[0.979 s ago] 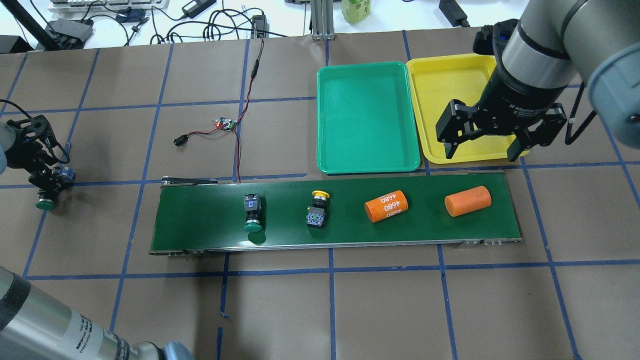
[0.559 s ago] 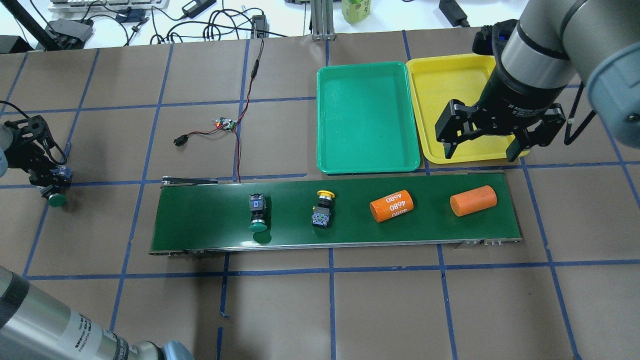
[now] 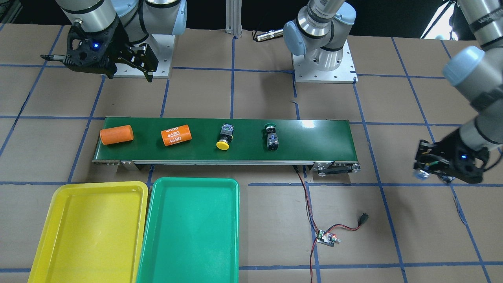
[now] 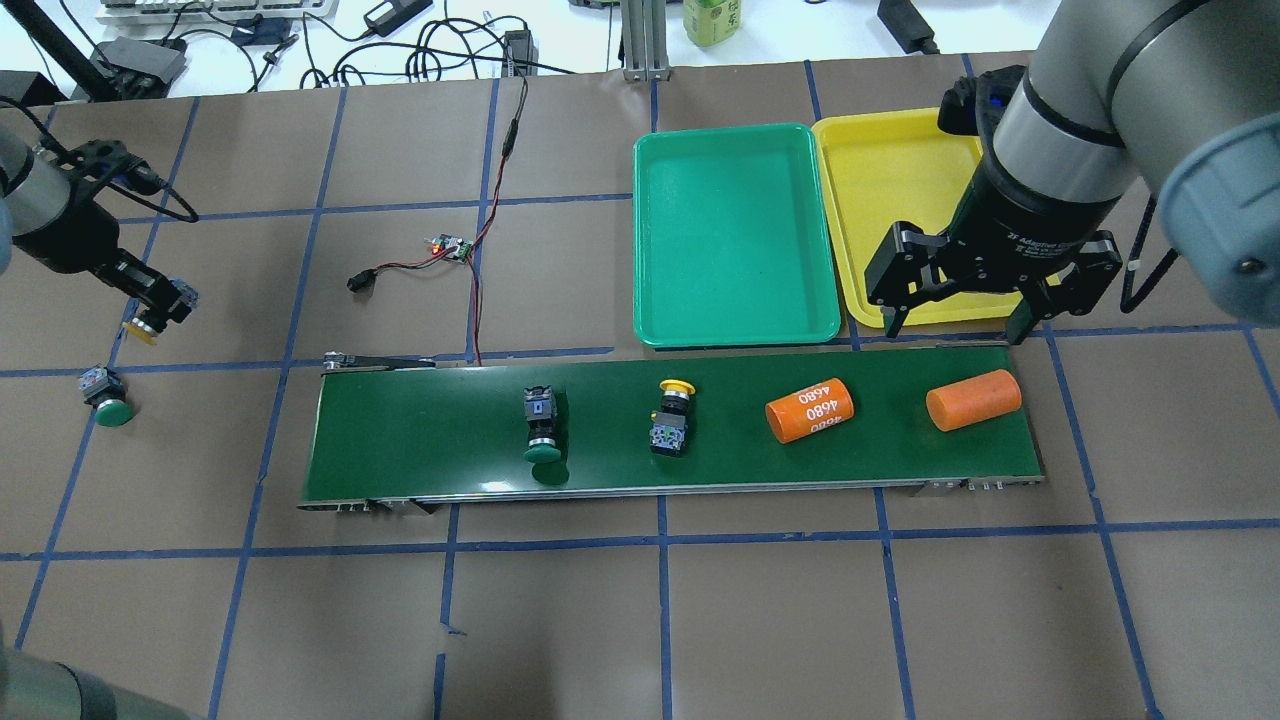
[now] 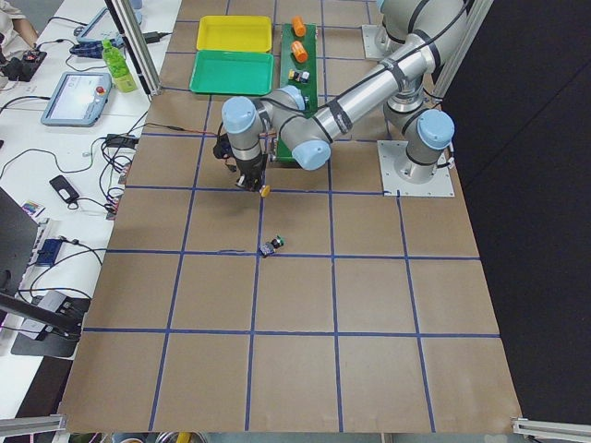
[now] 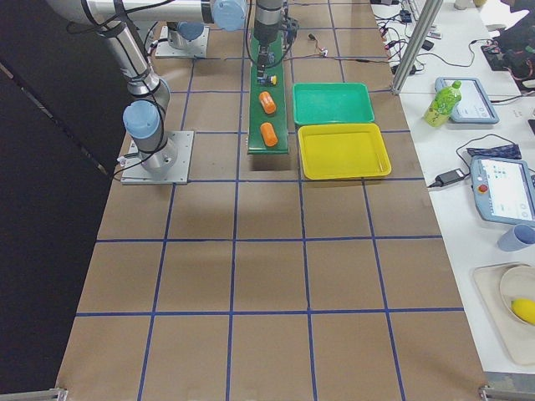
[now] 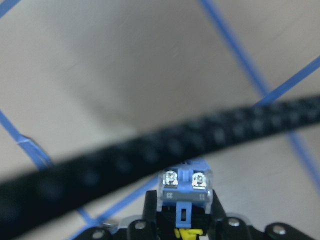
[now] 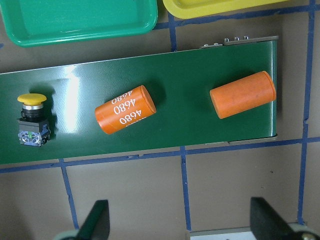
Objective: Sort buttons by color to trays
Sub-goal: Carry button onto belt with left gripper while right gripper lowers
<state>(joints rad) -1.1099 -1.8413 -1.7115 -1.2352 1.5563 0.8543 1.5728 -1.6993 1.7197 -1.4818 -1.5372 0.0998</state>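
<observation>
My left gripper [image 4: 160,302] is shut on a yellow button [image 4: 141,331] and holds it above the table at the far left. The left wrist view shows the button's blue-grey terminal block [image 7: 185,187] between the fingers. A green button [image 4: 106,403] lies on the table just below it. On the conveyor belt [image 4: 420,440] lie a green button [image 4: 541,430] and a yellow button [image 4: 671,415]. My right gripper [image 4: 955,326] is open and empty, high over the belt. The green tray [image 4: 735,235] is beside the yellow tray. Both trays hold nothing.
Two orange cylinders [image 4: 810,410] [image 4: 973,400] lie on the right part of the belt. A small circuit board with red and black wires [image 4: 452,248] lies on the table behind the belt's left end.
The left gripper closed and moved back-right, now holding a yellow button. The belt's items have shifted right. The right gripper has shifted slightly.
</observation>
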